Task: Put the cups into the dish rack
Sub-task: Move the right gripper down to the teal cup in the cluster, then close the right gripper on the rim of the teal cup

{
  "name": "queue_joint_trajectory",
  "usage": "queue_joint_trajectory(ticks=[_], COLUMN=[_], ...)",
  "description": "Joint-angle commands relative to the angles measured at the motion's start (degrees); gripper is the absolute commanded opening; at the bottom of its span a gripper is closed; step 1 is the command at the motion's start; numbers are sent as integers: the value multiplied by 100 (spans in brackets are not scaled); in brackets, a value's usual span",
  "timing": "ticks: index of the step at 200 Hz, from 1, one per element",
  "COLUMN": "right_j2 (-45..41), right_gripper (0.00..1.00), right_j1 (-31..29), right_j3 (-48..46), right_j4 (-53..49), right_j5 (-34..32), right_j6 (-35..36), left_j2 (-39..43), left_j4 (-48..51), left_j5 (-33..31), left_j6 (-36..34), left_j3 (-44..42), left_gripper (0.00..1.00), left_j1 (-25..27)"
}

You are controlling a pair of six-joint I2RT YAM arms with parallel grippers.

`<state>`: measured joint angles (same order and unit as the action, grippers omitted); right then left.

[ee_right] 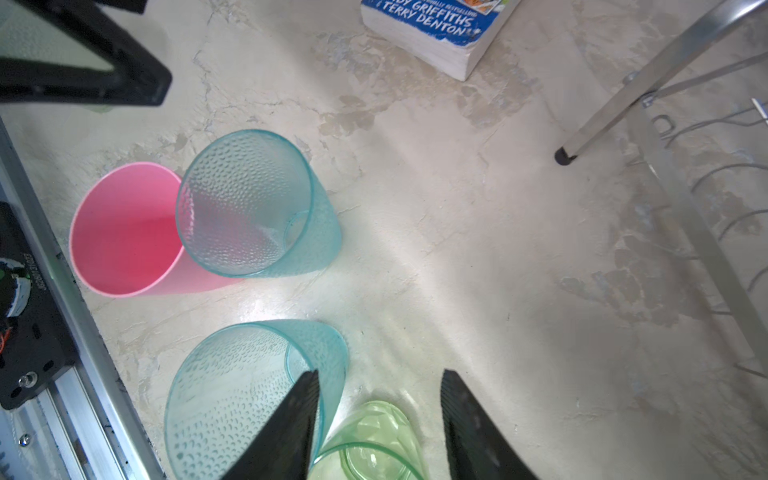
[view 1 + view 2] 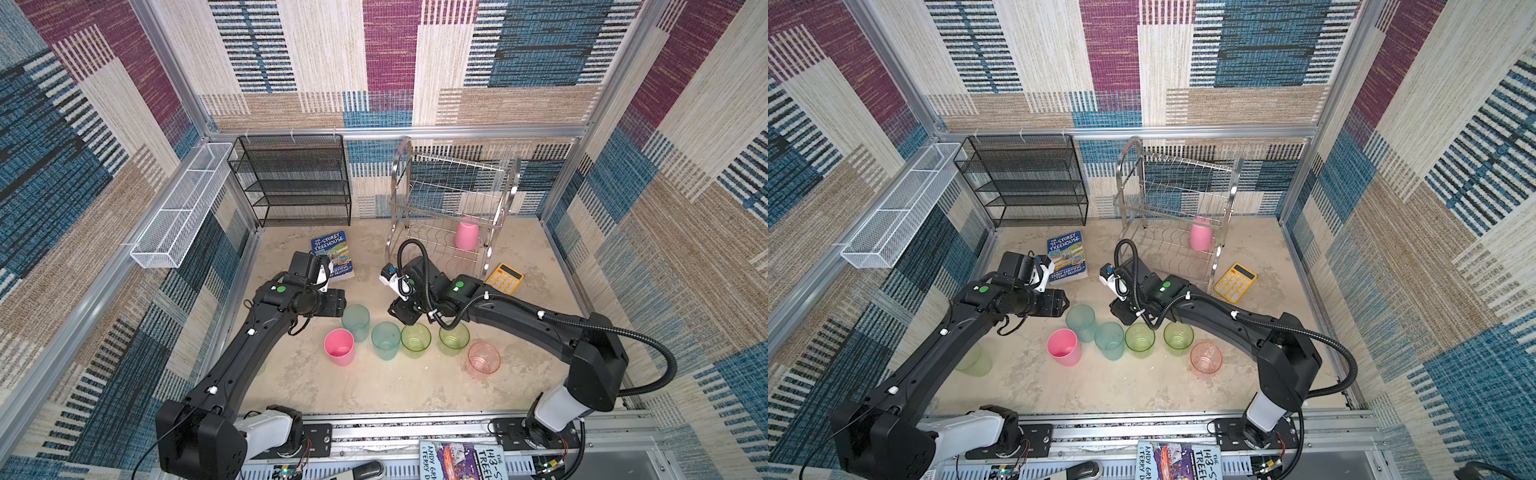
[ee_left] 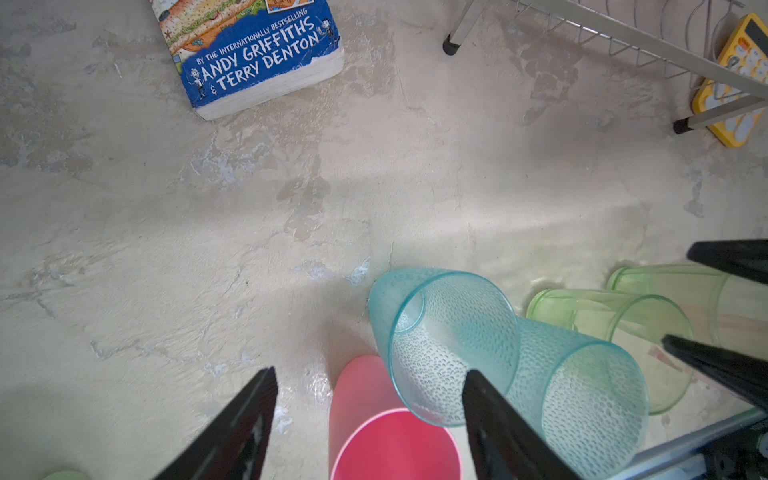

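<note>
The dish rack [image 2: 513, 187] stands at the back right, and one pink cup [image 2: 466, 233] sits upside down on its lower tier. In front stand an upright pink cup [image 2: 339, 347], two teal cups [image 2: 356, 322] [image 2: 385, 340], two yellow-green cups [image 2: 415, 340] [image 2: 454, 338] and a salmon cup [image 2: 484, 359]. Another yellow-green cup [image 2: 973, 361] shows beside the left arm. My left gripper [image 3: 370, 376] is open above the pink cup [image 3: 395, 440] and the rear teal cup [image 3: 449, 345]. My right gripper [image 1: 379, 374] is open, its fingers above and behind the teal and yellow-green cups [image 1: 370, 440].
A blue book [image 2: 330, 253] lies behind the left gripper. A yellow calculator [image 2: 504, 279] rests by the rack's front right leg. A black mesh shelf unit [image 2: 299, 183] and a white mesh basket [image 2: 183, 208] are at the back left. Another book [image 2: 457, 461] lies at the front edge.
</note>
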<state>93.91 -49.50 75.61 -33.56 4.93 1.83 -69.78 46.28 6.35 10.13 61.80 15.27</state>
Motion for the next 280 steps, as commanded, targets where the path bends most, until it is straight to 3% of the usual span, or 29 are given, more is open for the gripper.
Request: queue_joint_trajectory(ticks=[1, 178, 280], right_j2=[106, 422, 866], right_gripper=[50, 47, 31], right_j1=[-98, -350, -421], right_j3=[93, 409, 731], right_j4=[-238, -872, -995], right_j5=[-155, -188, -431], right_j6=[95, 298, 302], left_j2=[104, 267, 254], left_j4=[-151, -286, -295], left_j5=[-20, 270, 244], left_j6=[23, 147, 138], left_j3=[-53, -124, -124], left_gripper=[74, 73, 72], left_j1=[-32, -59, -114])
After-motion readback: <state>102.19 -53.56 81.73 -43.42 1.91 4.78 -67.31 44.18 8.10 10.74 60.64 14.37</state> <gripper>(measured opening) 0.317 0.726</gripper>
